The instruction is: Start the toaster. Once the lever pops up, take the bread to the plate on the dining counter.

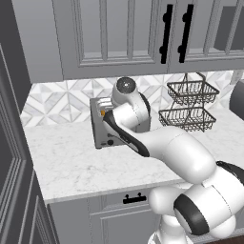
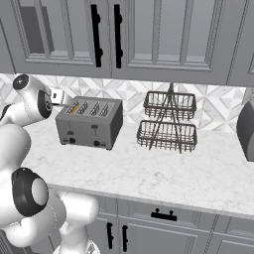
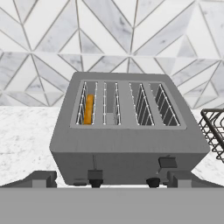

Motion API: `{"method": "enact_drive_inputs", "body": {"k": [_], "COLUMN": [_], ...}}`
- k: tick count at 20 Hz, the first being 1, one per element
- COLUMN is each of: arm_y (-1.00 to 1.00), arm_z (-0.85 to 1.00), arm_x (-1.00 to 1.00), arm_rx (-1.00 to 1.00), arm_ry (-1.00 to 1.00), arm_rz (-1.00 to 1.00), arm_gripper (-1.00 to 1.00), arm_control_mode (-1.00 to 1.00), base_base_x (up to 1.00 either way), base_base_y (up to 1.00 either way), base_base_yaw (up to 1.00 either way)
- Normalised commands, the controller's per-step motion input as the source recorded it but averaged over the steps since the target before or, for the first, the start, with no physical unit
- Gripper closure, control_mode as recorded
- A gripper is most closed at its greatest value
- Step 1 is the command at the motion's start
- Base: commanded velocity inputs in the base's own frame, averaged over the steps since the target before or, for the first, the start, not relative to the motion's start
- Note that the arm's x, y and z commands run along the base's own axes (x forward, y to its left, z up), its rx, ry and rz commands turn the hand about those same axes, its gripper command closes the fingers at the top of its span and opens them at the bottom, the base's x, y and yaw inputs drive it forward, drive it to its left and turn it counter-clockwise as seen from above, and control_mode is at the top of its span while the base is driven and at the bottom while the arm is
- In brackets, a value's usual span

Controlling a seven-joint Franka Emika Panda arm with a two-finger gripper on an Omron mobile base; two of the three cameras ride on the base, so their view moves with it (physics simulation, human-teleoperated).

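Note:
The grey toaster [image 2: 91, 122] stands on the marble counter against the tiled wall; in the left base view my arm covers much of the toaster [image 1: 99, 125]. The bread [image 3: 89, 109] sits upright in the leftmost slot, sunk low, with its orange edge showing. On the front of the toaster [image 3: 127, 148], the left lever [image 3: 95, 174] sits lower than the right lever [image 3: 167, 162]. My gripper [image 3: 112, 180] hovers in front of and slightly above the toaster, open, with nothing between its fingers. The plate and the dining counter are out of view.
A two-tier black wire basket rack [image 2: 168, 121] stands right of the toaster. A dark appliance [image 2: 246, 130] sits at the far right. Upper cabinets [image 2: 149, 34] hang low over the counter [image 2: 149, 173].

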Motion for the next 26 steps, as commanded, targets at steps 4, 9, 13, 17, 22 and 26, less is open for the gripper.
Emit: {"method": "enact_drive_inputs", "body": {"k": [4, 9, 13, 17, 22, 26], "arm_y": [0.0, 0.0, 0.0, 0.0, 0.0, 0.0], "arm_z": [0.0, 0.0, 0.0, 0.0, 0.0, 0.0], "arm_x": [0.0, 0.0, 0.0, 0.0, 0.0, 0.0], "arm_rx": [0.0, 0.0, 0.0, 0.0, 0.0, 0.0], "arm_ry": [0.0, 0.0, 0.0, 0.0, 0.0, 0.0], "arm_rz": [0.0, 0.0, 0.0, 0.0, 0.0, 0.0], "arm_gripper": [-1.0, -1.0, -1.0, -1.0, -1.0, -1.0], "arm_control_mode": [-1.0, -1.0, -1.0, -1.0, -1.0, -1.0], "base_base_x": [0.0, 0.0, 0.0, 0.0, 0.0, 0.0], "base_base_y": [0.0, 0.0, 0.0, 0.0, 0.0, 0.0], "base_base_yaw": [0.0, 0.0, 0.0, 0.0, 0.0, 0.0]}}
